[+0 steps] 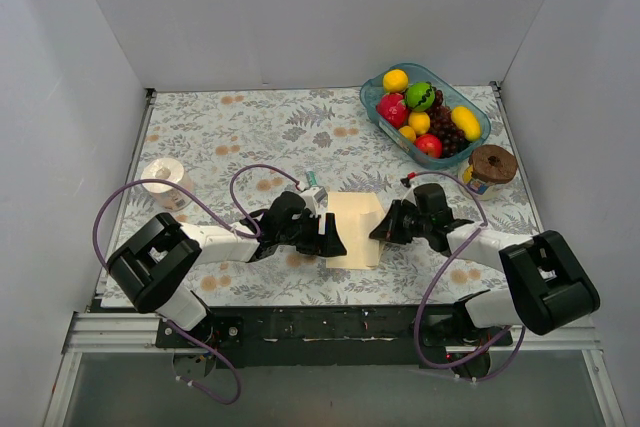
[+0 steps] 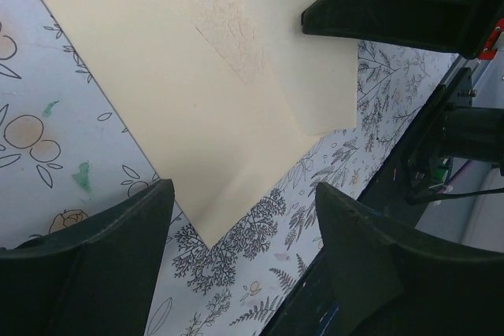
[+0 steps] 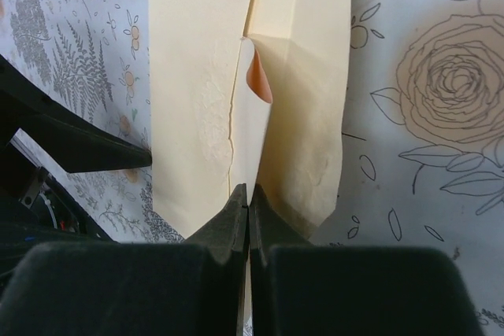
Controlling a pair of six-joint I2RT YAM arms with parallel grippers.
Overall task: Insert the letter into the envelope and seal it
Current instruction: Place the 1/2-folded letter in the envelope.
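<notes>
The cream-yellow envelope (image 1: 355, 229) lies on the floral cloth between my two grippers. In the right wrist view its flap (image 3: 307, 116) is tented up along a crease, and the shaded inside of its curled paper shows as an orange sliver; the letter is hidden. My right gripper (image 3: 248, 188) is shut, with the near end of the flap's ridge pinched at its tips (image 1: 383, 230). My left gripper (image 2: 244, 194) stands open just above the cloth at the envelope's near left corner (image 2: 205, 234), holding nothing (image 1: 330, 237).
A blue tray (image 1: 372, 99) of toy fruit stands at the back right, with a brown-lidded jar (image 1: 491, 164) beside it. A tape roll (image 1: 166, 182) sits at the left. The table's front edge and black rail (image 2: 394, 186) run close in front of the envelope.
</notes>
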